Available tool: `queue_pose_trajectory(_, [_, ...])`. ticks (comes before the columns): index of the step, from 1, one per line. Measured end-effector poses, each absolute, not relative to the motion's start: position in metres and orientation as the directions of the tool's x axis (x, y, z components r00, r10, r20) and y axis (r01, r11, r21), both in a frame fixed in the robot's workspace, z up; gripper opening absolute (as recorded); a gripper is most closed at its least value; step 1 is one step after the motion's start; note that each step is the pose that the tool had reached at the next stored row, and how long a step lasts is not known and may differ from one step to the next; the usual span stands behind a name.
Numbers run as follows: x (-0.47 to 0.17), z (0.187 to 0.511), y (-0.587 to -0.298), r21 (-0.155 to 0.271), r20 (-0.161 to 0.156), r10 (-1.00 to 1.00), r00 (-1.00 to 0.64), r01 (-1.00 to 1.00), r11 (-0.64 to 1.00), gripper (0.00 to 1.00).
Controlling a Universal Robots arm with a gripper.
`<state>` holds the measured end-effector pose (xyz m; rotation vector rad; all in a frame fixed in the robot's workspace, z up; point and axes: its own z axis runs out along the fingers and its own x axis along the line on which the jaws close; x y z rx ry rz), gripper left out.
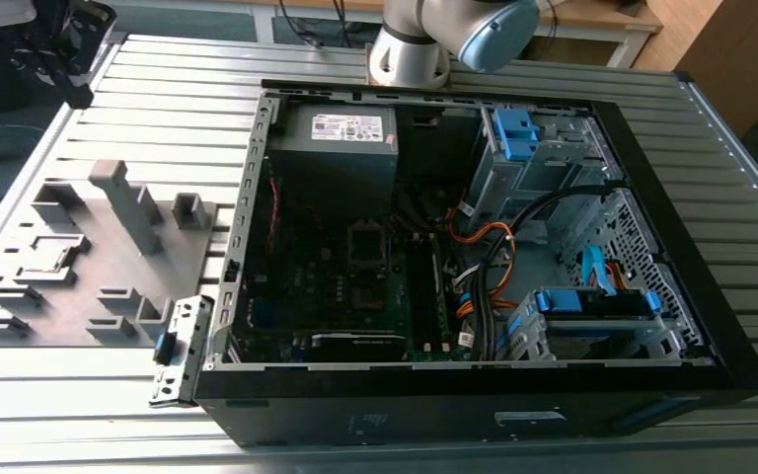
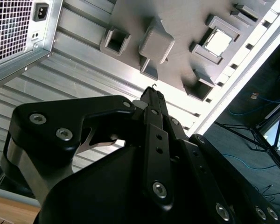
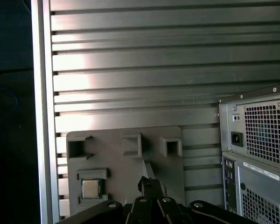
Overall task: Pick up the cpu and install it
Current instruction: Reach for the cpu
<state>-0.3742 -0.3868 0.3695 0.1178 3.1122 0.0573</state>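
Showing a silver-grey arm [image 1: 410, 54] with a rounded light-blue joint cap [image 1: 497, 35]; carrying a matte black end effector [image 2: 152, 91] of angular linkage plates, studded with round silver screws [image 2: 64, 134] in both wrist views.

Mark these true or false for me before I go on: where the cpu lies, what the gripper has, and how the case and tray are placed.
1. The cpu lies in a pocket of the grey tray. True.
2. The gripper holds the cpu. False: it is shut on nothing, and the cpu lies apart from it in the tray.
3. The computer case lies open, with its inside showing. True.
4. The tray stands inside the computer case. False: it lies on the slatted table, beside the case at the exterior view's left.
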Motion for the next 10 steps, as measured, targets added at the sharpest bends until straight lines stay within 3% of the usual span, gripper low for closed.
queue_pose_trajectory(10, [-0.386, 0.364, -0.387, 0.033, -0.026, 0.076, -0.997, 0.075, 0.997, 0.11])
